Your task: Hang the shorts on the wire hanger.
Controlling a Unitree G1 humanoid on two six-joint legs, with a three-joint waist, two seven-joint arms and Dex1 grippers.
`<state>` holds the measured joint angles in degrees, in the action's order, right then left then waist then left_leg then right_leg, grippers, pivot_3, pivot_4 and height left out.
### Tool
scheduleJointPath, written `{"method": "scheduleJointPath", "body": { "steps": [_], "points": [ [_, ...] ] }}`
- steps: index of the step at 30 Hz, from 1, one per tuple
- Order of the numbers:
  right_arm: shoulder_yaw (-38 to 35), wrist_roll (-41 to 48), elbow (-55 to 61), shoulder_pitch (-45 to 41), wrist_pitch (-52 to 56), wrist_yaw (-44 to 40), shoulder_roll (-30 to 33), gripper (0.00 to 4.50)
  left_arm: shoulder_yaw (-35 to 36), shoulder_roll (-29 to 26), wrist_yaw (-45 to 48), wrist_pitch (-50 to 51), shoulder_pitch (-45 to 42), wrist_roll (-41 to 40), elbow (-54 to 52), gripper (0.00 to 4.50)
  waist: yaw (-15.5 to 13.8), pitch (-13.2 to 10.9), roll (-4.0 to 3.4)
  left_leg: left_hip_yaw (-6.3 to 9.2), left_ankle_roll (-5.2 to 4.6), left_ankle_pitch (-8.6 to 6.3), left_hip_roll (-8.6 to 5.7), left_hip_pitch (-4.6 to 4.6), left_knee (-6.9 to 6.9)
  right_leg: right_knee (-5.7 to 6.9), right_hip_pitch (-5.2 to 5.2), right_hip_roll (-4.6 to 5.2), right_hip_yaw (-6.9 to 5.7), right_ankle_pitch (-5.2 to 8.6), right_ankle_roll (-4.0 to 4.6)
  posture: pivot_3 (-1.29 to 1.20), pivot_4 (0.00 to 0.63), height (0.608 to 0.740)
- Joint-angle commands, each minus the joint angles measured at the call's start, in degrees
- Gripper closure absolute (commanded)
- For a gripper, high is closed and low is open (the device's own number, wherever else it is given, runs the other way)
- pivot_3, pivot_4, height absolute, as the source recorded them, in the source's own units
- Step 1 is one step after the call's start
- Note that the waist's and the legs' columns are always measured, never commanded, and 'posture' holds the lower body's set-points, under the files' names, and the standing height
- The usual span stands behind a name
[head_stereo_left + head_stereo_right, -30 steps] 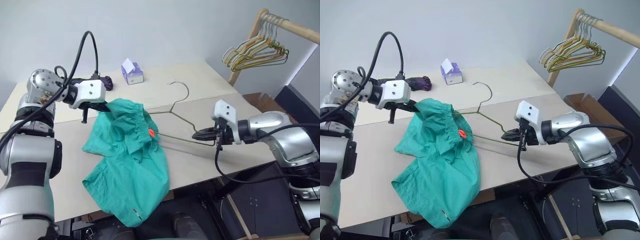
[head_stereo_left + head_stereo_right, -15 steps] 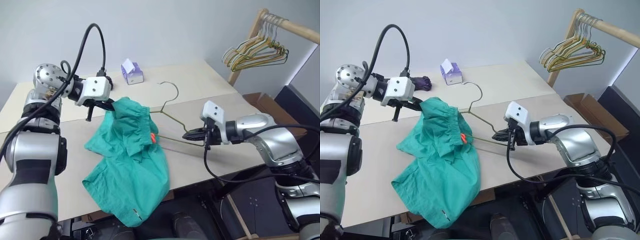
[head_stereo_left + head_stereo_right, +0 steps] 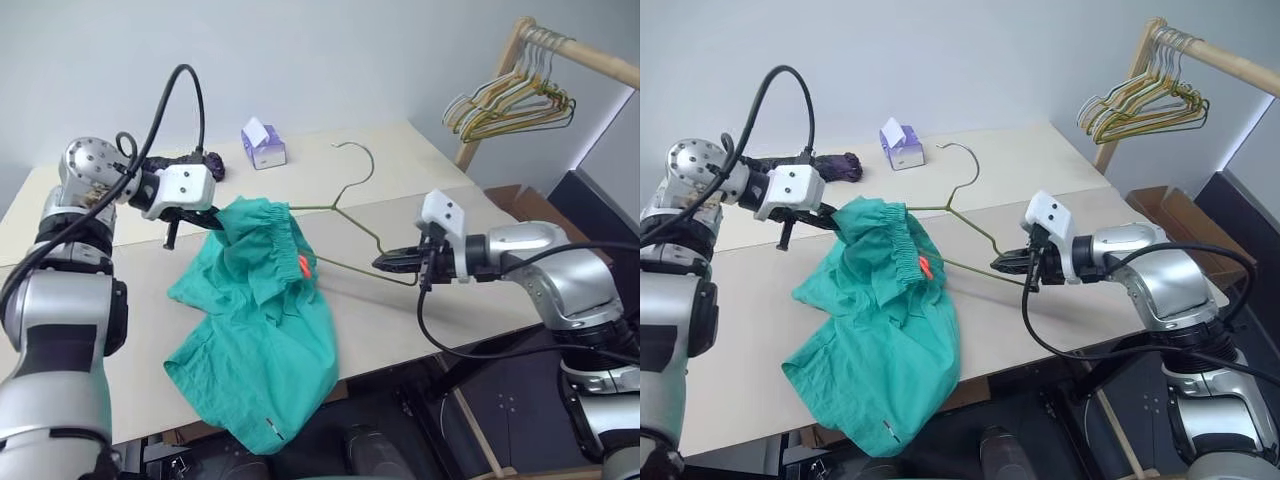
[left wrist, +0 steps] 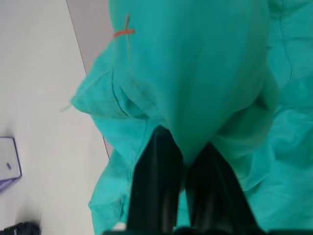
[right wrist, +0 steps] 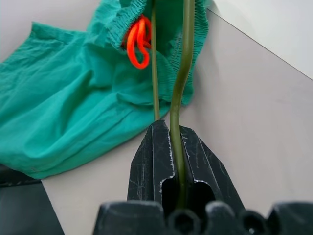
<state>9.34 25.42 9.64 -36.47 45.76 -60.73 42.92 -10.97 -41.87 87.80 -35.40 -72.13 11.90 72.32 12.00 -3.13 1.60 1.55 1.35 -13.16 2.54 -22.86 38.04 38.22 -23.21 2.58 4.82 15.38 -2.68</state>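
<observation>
The teal-green shorts (image 3: pixel 260 330) lie crumpled on the table, with one leg hanging over the front edge. My left gripper (image 3: pixel 218 222) is shut on the shorts' smooth fabric and holds it raised; in the left wrist view the fabric (image 4: pixel 205 63) is pinched between the black fingers (image 4: pixel 156 186). My right gripper (image 3: pixel 382 264) is shut on the lower corner of the wire hanger (image 3: pixel 360 225). The hanger's far shoulder reaches into the waistband opening beside the orange-red tag (image 5: pixel 139 41). Its hook (image 3: pixel 357 160) points away over the table.
A purple tissue box (image 3: pixel 264 146) and a dark folded umbrella (image 3: pixel 185 160) sit at the table's back. A wooden rack with several bunched hangers (image 3: pixel 520 100) stands at the right, beyond the table's corner. A cardboard box (image 3: pixel 520 205) is on the floor below it.
Both grippers drew toward each other half a second ago and have since moved back apart. The hanger's hook now sits slightly higher and farther back than a second ago.
</observation>
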Motion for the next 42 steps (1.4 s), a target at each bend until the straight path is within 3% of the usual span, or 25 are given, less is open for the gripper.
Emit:
{"method": "scheduleJointPath", "body": {
  "steps": [1, 8, 11, 19, 27, 38, 42],
  "points": [
    [-2.39, 1.23, 1.73, -0.75, -0.62, -0.14, 0.1, 4.5, 0.02, -1.21, -1.7, -0.63, -1.88, 0.71, -1.19, 2.91, -0.02, 0.0, 0.0, 0.0, 0.0, 0.0, 0.0, 0.0, 0.0, 0.0, 0.0, 0.0, 0.0, 0.0, 0.0, -0.15, 0.0, 0.74],
    [-3.0, 2.46, 2.08, -0.3, -0.23, 0.04, -0.09, 4.5, -0.32, -4.79, 1.34, -0.73, -3.93, 1.93, -0.94, 0.68, 0.08, 0.0, 0.0, 0.0, 0.0, 0.0, 0.01, -0.01, 0.0, 0.0, -0.01, -0.01, 0.0, 0.0, 0.0, -0.15, 0.0, 0.74],
    [-3.1, 2.54, 2.35, -0.06, -0.16, 0.12, -0.06, 4.5, 0.22, -6.45, 1.39, -0.62, -5.64, 1.78, -0.49, 0.04, 0.02, 0.0, 0.0, -0.01, 0.0, 0.0, 0.0, 0.0, 0.0, 0.0, -0.01, -0.01, 0.0, 0.0, -0.01, -0.15, 0.0, 0.74],
    [-2.57, 1.77, 2.33, -0.5, -0.66, -0.47, 0.08, 4.5, 0.29, -1.04, 4.7, 6.05, -8.61, -8.93, -0.95, 0.04, -0.54, 0.0, 0.0, 0.0, 0.0, 0.0, 0.0, -0.07, 0.03, -0.05, 0.01, 0.05, -0.07, 0.01, -0.03, -0.15, 0.0, 0.74],
    [-2.39, 1.67, 2.78, -1.34, -0.8, -1.18, 0.22, 4.5, -2.78, 5.32, 4.7, 3.17, -7.81, -5.21, 0.14, 0.04, 0.39, 0.0, 0.0, 0.0, 0.0, 0.0, 0.0, -0.04, 0.04, -0.01, 0.0, 0.02, -0.04, 0.0, -0.01, -0.17, 0.0, 0.74],
    [-3.13, 2.27, 4.16, -0.76, -0.59, -1.4, 0.56, 4.5, -8.23, 7.16, 4.7, 3.64, -7.07, -5.43, 1.26, 0.04, 1.27, 0.0, 0.0, 0.03, 0.0, 0.0, 0.0, -0.03, 0.03, 0.02, 0.0, 0.01, -0.04, 0.01, -0.01, -0.19, 0.0, 0.74],
    [-3.35, 2.43, 4.1, -1.07, -0.66, -1.89, 0.59, 4.5, -8.87, 7.7, 4.7, 4.03, -6.83, -6.24, 1.21, 0.87, 1.35, 0.0, 0.0, 0.03, 0.0, 0.0, 0.0, -0.04, 0.03, 0.01, 0.0, 0.01, -0.04, 0.01, -0.02, -0.19, 0.0, 0.74]
  ]
}}
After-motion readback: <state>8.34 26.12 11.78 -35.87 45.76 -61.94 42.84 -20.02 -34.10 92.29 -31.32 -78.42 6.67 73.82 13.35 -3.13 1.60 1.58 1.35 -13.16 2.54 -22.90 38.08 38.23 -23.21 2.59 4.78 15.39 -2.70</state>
